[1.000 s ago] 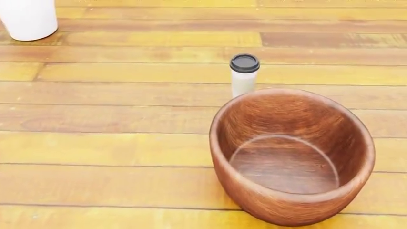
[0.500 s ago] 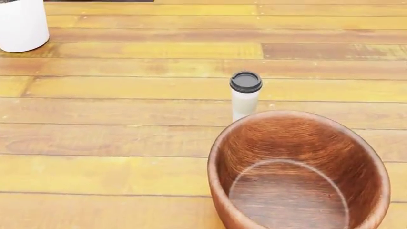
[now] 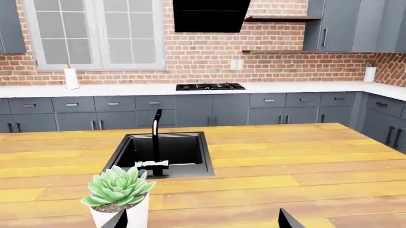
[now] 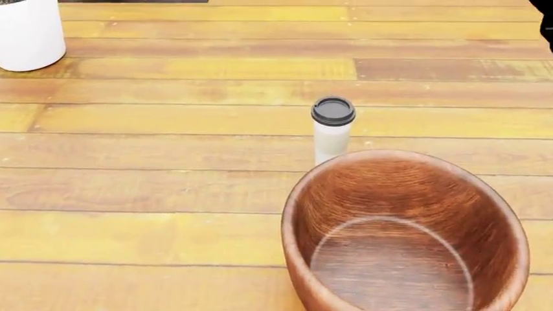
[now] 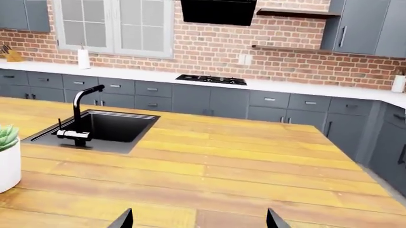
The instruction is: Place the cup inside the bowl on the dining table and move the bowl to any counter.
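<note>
The cup (image 4: 332,131), white with a black lid, stands upright on the dining table (image 4: 173,162) just behind the bowl's far rim, which hides its base. The bowl (image 4: 397,188) is large, reddish-brown wood, empty, and cut off by the head view's lower edge. Neither gripper is near them in the head view. My left gripper (image 3: 203,223) shows only two dark fingertips set wide apart, with nothing between them. My right gripper (image 5: 199,222) is likewise open over bare planks. The white counter (image 3: 285,88) runs along the brick wall far behind.
A white pot (image 4: 30,35) holding a green succulent (image 3: 119,187) stands at the table's far left. A black sink with a tap (image 3: 159,152) is set in the plank top. Grey cabinets (image 5: 285,107), a hob (image 3: 209,86) and a dark sliver (image 4: 547,23) at the head view's right edge.
Earlier the head view shifted, so cup and bowl sit lower in it and the bowl is now cut off. A dark sliver has appeared at the top right edge.
</note>
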Tool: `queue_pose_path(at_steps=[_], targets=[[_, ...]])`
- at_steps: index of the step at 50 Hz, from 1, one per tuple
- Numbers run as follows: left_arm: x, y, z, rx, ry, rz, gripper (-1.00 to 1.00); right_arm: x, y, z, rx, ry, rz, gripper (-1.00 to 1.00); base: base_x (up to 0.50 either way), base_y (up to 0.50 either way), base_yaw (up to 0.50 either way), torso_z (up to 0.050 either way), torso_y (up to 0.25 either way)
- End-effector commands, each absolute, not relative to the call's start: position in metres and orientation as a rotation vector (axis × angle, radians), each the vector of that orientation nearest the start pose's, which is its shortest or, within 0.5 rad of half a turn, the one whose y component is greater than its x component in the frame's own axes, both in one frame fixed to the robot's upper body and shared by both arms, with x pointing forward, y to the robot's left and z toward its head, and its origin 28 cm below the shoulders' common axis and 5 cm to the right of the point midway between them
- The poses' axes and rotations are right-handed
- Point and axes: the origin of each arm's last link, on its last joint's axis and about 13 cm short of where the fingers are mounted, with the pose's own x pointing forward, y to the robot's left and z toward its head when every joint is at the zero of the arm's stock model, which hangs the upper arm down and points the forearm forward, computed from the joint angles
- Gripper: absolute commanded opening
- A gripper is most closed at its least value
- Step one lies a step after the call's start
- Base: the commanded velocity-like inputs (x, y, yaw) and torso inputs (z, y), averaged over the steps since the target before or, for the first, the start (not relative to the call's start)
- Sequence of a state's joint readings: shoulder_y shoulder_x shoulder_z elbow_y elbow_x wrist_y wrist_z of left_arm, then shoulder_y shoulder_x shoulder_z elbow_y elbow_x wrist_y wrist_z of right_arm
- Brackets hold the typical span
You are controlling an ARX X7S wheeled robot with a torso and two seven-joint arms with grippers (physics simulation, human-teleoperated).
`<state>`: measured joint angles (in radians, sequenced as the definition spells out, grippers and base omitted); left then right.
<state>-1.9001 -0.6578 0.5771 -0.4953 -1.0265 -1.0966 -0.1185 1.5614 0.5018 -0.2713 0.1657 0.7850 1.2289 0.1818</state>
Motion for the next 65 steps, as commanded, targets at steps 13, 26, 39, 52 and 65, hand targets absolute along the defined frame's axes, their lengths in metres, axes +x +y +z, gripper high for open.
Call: queue_pose_path(at_steps=[13,26,39,52,65], targets=[[0.299,0.331,0.449,-0.02,-0.089,-0.097,1.0,0.347,-0.116,0.347,-0.093,0.105,0.361,1.0,0.0,0.0,0.0,0.0,0.0],[0.299,0.33,0.446,-0.024,-0.107,-0.105,1.0,0.376,-0.106,0.327,-0.096,0.209,0.345,1.0,0.0,0.0,0.0,0.0,0.0],[0.299,0.328,0.446,0.012,-0.111,-0.094,1.0,0.387,-0.106,0.315,-0.121,0.299,0.328,1.0,0.0,0.0,0.0,0.0,0.0],[0.296,0.327,0.443,0.028,-0.118,-0.126,1.0,0.396,-0.1,0.313,-0.125,0.33,0.32,1.0,0.0,0.0,0.0,0.003,-0.046],[0.295,0.33,0.443,0.028,-0.122,-0.121,1.0,0.397,-0.099,0.311,-0.14,0.332,0.314,1.0,0.0,0.0,0.0,0.01,-0.157]])
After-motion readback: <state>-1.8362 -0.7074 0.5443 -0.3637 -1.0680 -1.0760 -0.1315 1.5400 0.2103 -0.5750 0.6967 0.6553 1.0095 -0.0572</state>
